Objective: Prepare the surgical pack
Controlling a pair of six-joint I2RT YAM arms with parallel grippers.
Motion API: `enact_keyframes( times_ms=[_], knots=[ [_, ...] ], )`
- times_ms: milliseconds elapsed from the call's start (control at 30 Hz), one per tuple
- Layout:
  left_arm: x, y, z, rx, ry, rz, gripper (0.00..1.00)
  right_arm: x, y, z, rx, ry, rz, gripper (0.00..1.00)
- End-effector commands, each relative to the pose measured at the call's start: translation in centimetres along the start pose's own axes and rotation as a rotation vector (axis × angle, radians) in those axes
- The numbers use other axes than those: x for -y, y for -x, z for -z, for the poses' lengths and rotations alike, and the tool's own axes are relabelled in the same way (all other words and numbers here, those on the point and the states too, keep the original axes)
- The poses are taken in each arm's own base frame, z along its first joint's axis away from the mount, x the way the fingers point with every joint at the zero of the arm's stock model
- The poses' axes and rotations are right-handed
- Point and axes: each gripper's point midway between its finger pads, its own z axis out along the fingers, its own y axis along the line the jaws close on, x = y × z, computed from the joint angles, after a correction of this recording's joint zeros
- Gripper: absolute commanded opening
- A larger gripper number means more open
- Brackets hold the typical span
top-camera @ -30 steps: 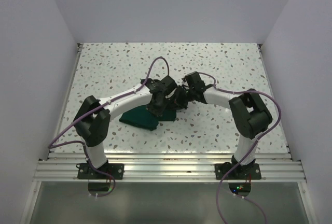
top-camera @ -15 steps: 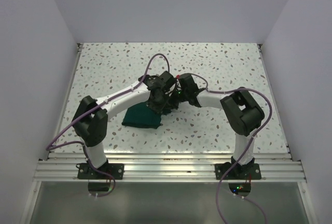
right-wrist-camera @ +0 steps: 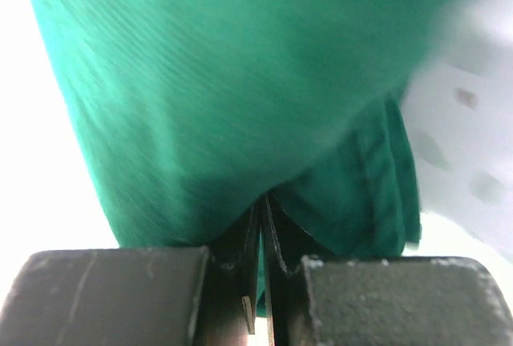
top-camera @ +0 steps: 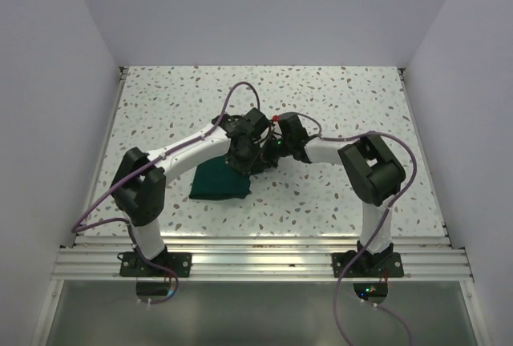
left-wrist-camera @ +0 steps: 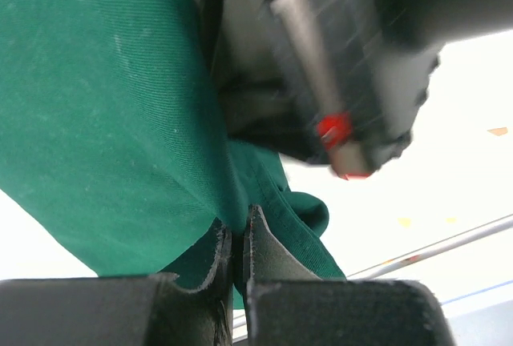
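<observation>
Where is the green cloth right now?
In the top view, the green cloth sits mid-table, left of centre, pinched by the left claw and right claw.

Work surface and enclosure
Speckled white tabletop [top-camera: 337, 94], bounded by plain white walls [top-camera: 264, 10] at its left, far and right edges. A ribbed aluminium rail [top-camera: 264, 259] runs along the near edge, adjoining a glossy grey panel [top-camera: 256, 314].

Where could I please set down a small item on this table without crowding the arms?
The far strip of the speckled white table, along the back wall, is bare, as is the patch right of the right arm's elbow. The middle is crowded: the left claw and the right claw both pinch the dark green cloth drape there.
</observation>
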Motion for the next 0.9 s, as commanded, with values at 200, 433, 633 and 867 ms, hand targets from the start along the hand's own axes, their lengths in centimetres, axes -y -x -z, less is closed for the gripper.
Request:
enact_keyframes(
  times_ms=[200, 433, 633, 867],
  knots=[
    [1.8, 3.4, 2.9, 0.163, -0.149, 0.039, 0.0, 2.4, 2.8, 7.6, 0.108, -0.092, 0.086, 0.08],
    [2.2, 4.2, 3.4, 0.18, -0.173, 0.031, 0.0, 1.4, 2.4, 7.4, 0.12, -0.061, 0.13, 0.06],
    [2.6, 4.7, 3.7, 0.191, -0.196, 0.018, 0.0, -1.4, 0.6, 3.4, 0.079, 0.011, 0.173, 0.05],
    [3.5, 5.4, 3.5, 0.205, -0.242, 0.011, 0.0, -2.9, 0.3, -2.6, 0.123, 0.141, 0.112, 0.03]
  ],
)
